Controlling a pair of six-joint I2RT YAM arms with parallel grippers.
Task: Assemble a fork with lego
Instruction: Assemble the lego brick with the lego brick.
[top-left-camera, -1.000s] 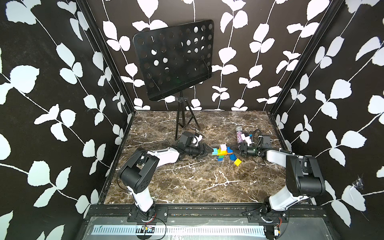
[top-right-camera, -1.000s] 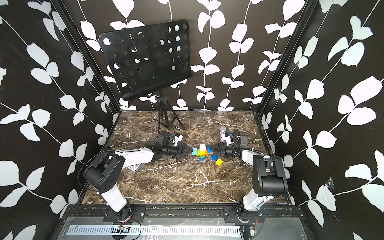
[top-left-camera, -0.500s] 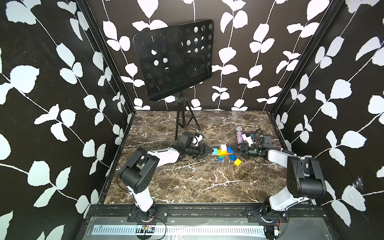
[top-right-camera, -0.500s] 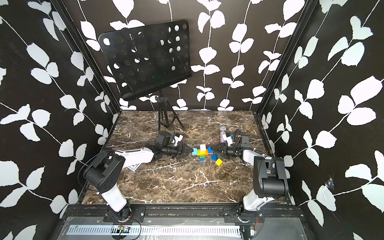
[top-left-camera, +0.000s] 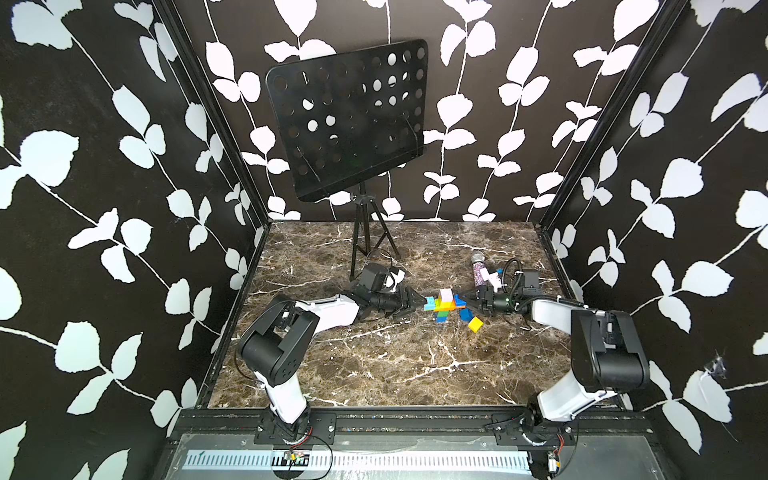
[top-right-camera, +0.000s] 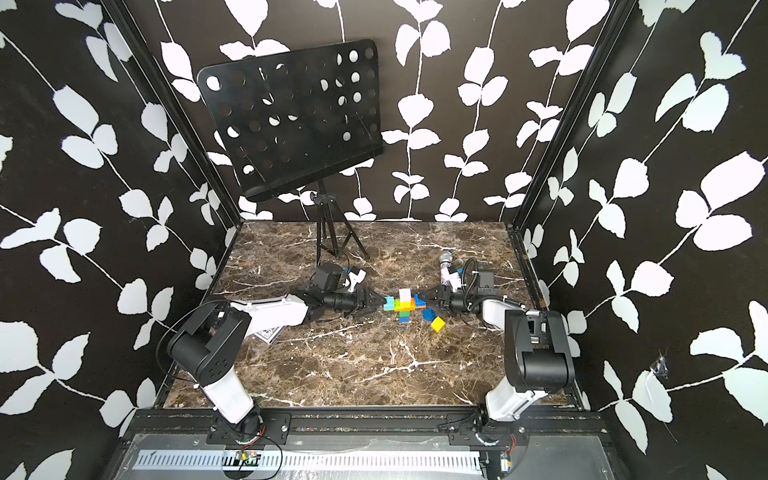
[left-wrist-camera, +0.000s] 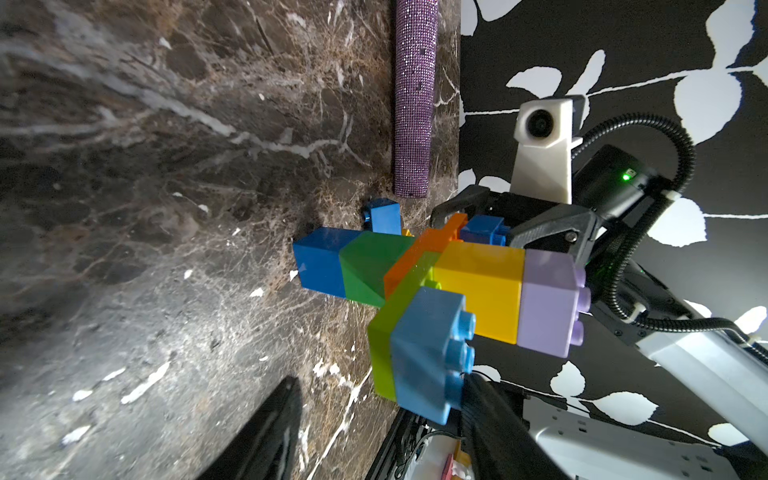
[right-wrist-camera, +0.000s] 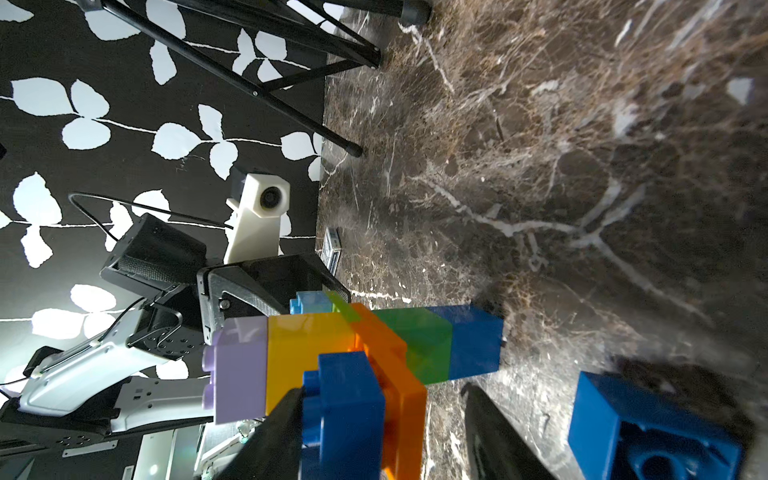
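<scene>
The brown marble table (top-left-camera: 374, 353) sits inside black walls (top-left-camera: 104, 208) with white leaves. The fork (top-left-camera: 444, 305) stands in the middle, on its blue stem (left-wrist-camera: 320, 262), prongs up. The left gripper (top-left-camera: 420, 300) is at the light blue prong (left-wrist-camera: 428, 353), jaws spread, one finger touching it. The right gripper (top-left-camera: 464, 300) has just slid in closer. Its spread jaws now sit around the dark blue prong (right-wrist-camera: 345, 407), not squeezing. I think both can now press the fork tight. A yellow brick (top-left-camera: 475, 324) and a blue brick (right-wrist-camera: 652, 432) lie beside it.
</scene>
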